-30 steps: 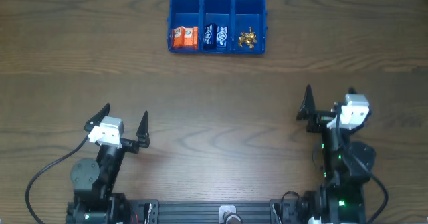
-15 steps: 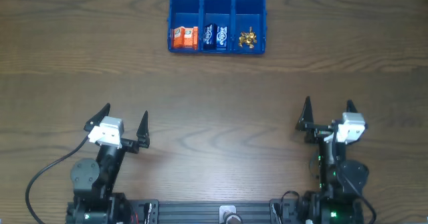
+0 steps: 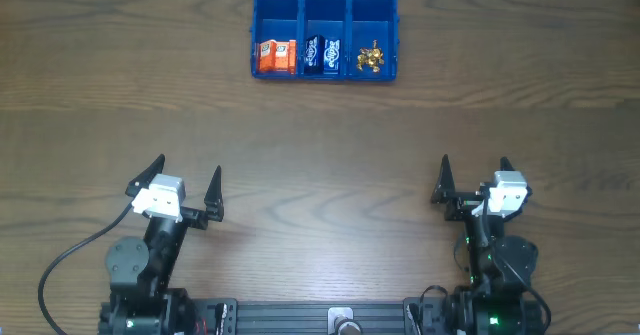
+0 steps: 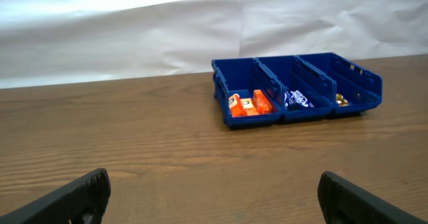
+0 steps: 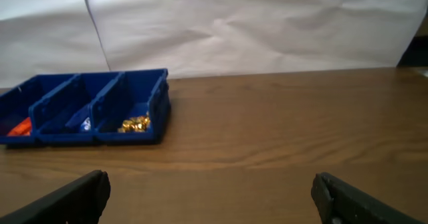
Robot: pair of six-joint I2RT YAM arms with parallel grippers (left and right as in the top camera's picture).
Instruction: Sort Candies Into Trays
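The tray [image 5: 159, 107] is cut off at one end by the right wrist view's edge, and the orange candies [image 5: 20, 126] are partly lost there. The gold candies [image 3: 370, 59] are too small to be counted.

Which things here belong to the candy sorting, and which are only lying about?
Job: blue three-compartment tray, orange candies, blue candies, gold candies, left gripper, right gripper.
Only around: wooden table, white backdrop, black cable.
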